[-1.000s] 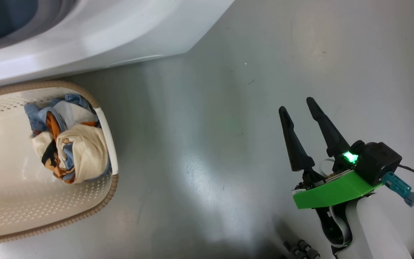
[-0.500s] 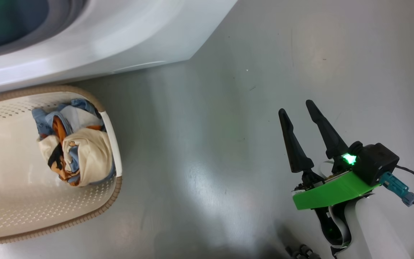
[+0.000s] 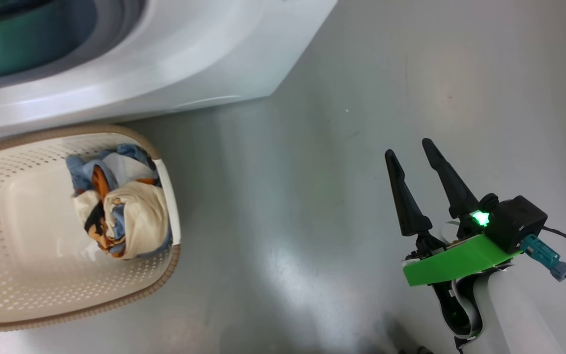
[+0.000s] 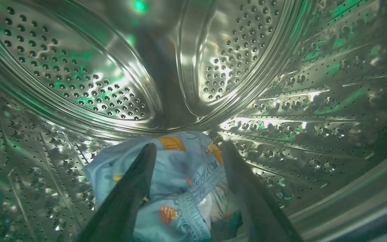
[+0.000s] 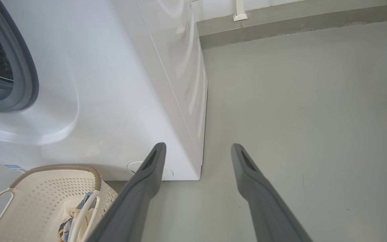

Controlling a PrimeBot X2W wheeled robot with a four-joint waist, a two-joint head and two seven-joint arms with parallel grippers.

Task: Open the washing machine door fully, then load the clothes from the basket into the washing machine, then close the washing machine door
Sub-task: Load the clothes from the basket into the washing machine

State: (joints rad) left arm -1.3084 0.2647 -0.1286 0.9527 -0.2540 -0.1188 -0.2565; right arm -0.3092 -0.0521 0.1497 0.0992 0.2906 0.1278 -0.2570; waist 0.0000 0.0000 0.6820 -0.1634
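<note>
Head view: clothes (image 3: 133,221) at nine o'clock seem soft, light; pinch the top. Left gripper (image 4: 188,146), right gripper (image 3: 409,148): fingers apart.

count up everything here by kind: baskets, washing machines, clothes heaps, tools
basket: 1
washing machine: 1
clothes heaps: 2 (basket heap, drum heap)
tools: 2 (left tool, right tool)
total: 6

Light blue clothes (image 4: 180,174) with orange prints show between dark fingers (image 4: 126,195), before a silver, hole-dotted drum (image 4: 79,74); the washing machine (image 5: 113,84) gleams white.
</note>
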